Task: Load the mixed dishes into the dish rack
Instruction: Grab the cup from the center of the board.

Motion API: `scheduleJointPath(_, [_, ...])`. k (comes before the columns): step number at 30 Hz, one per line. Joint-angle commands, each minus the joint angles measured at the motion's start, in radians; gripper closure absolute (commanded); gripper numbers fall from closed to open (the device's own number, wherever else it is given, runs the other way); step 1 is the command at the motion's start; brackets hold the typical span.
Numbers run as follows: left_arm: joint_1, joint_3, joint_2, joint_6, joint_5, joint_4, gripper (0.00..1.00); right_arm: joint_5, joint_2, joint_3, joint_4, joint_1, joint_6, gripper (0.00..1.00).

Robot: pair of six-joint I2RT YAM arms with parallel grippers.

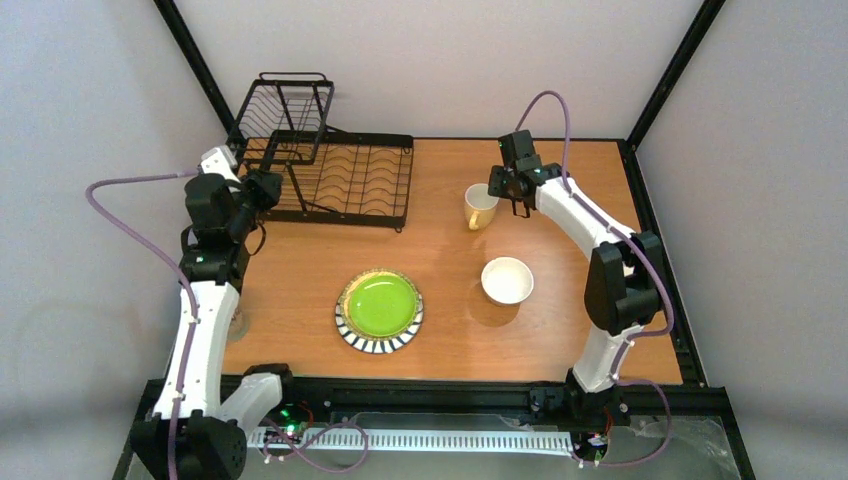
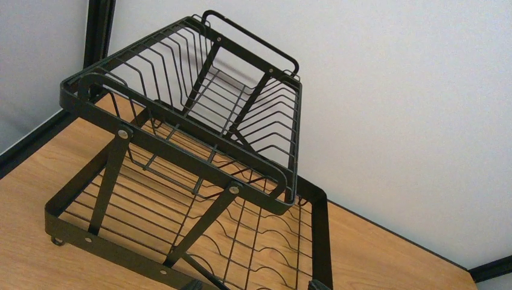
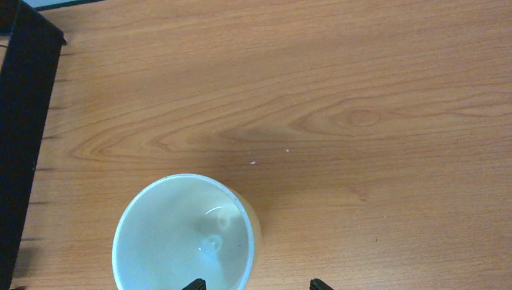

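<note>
Right claw (image 1: 516,203), jaws apart, hangs just beside cream mug (image 1: 480,206) nr far edge of worktop (image 1: 300,290); left claw (image 1: 268,188), also apart, faces dish rack (image 1: 350,180) at far-left corner. Left wrist: rack's raised basket close ahead. Right wrist: one fingertip (image 3: 196,284) above mug.

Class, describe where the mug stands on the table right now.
In the top view the mug stands upright on the far right part of the table, right beside the right gripper, with the bowl on its near side and the rack to its left.
</note>
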Motion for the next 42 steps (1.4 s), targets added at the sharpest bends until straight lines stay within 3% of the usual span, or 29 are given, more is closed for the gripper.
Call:
scheduleJointPath(1, [-0.001,0.043,0.020,-0.006,-0.012,-0.026,0.00,0.012,0.027,0.013,-0.031,-0.004,0.012,0.01])
scheduleJointPath(36, [0.000,0.029,0.061,-0.014,-0.006,-0.003,0.00,-0.029,0.170,0.075,-0.033,-0.003,0.020,0.01])
scheduleJointPath(42, [-0.001,0.023,0.068,-0.014,0.001,-0.005,0.00,-0.034,0.203,0.091,-0.033,-0.003,0.020,0.05])
